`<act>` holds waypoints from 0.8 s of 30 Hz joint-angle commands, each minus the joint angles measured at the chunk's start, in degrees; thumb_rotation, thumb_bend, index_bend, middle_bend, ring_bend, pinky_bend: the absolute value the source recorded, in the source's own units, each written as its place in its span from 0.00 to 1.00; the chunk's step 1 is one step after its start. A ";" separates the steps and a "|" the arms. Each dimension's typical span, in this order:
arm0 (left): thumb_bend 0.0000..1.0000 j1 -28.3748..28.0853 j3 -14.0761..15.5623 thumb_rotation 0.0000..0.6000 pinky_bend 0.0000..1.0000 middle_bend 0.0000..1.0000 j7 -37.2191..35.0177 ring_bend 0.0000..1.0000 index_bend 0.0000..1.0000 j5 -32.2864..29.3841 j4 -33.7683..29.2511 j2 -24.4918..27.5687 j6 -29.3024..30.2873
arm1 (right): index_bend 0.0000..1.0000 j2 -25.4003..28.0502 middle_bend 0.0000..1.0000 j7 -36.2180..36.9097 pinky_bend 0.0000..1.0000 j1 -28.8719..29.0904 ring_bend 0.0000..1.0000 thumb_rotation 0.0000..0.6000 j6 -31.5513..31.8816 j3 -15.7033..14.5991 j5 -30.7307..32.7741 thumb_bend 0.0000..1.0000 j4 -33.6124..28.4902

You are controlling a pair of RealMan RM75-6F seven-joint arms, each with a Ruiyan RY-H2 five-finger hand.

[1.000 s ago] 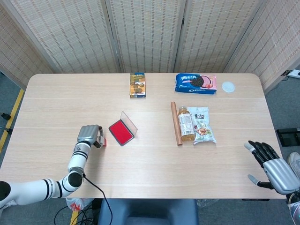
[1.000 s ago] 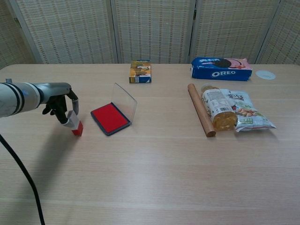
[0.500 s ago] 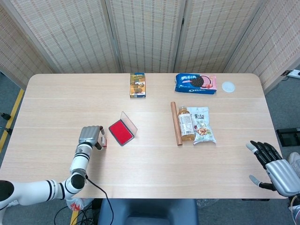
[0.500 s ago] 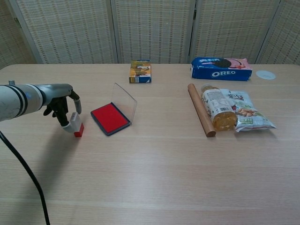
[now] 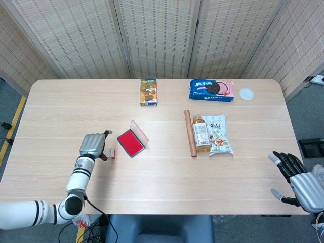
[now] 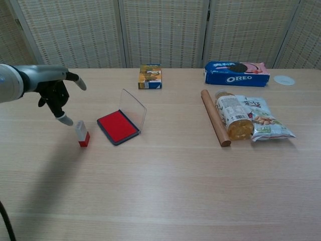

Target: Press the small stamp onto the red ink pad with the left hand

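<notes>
The small stamp (image 6: 82,134), white on top with a red base, stands upright on the table (image 6: 165,186) just left of the red ink pad (image 6: 118,126); in the head view the stamp (image 5: 112,153) shows beside the ink pad (image 5: 131,143), whose clear lid stands open. My left hand (image 6: 54,93) hovers up and to the left of the stamp with fingers spread, holding nothing; the head view shows the left hand (image 5: 92,146) left of the stamp. My right hand (image 5: 297,180) hangs open off the table's front right corner.
A small snack box (image 6: 150,77) lies at the back centre and an Oreo pack (image 6: 236,73) at the back right. A wooden rolling pin (image 6: 215,116), a bottle (image 6: 233,115) and a snack bag (image 6: 263,119) lie right of centre. A white disc (image 6: 284,80) sits far right.
My left hand has let go of the stamp, opened and lifted up and to the left. The stamp now stands alone on the table. The right hand has barely moved.
</notes>
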 commanded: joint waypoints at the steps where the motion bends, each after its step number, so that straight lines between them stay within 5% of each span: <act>1: 0.11 7.08 1.26 1.00 0.66 0.54 -6.14 0.40 0.09 11.83 -13.48 11.62 7.26 | 0.00 -0.10 0.00 -0.29 0.00 -0.07 0.00 1.00 -0.02 0.15 0.29 0.26 -0.08; 4: 0.11 12.60 4.74 1.00 0.66 0.33 -11.97 0.25 0.05 23.15 -17.39 17.34 8.56 | 0.00 -0.32 0.00 -1.01 0.00 -0.02 0.00 1.00 -0.38 0.44 0.89 0.26 -0.25; 8: 0.11 20.47 11.61 1.00 0.65 0.06 -17.65 0.08 0.00 41.11 -15.23 20.43 13.55 | 0.00 -0.75 0.00 -2.50 0.00 0.10 0.00 1.00 -1.10 0.96 1.94 0.26 -0.68; 12: 0.11 28.79 16.96 1.00 0.58 0.00 -20.84 0.00 0.00 55.54 -5.60 18.15 23.12 | 0.00 -1.26 0.00 -4.48 0.00 0.15 0.00 1.00 -1.71 1.60 3.19 0.26 -1.24; 18: 0.11 39.40 17.64 1.00 0.52 0.00 -17.69 0.00 0.00 59.31 14.43 7.60 35.41 | 0.00 -2.31 0.00 -8.38 0.00 0.12 0.00 1.00 -3.13 2.92 6.42 0.26 -2.33; 24: 0.11 43.39 16.71 1.00 0.32 0.00 -28.14 0.00 0.00 58.78 22.44 3.66 35.25 | 0.00 -2.77 0.00 -10.67 0.00 -0.11 0.00 1.00 -3.87 3.80 8.77 0.26 -3.15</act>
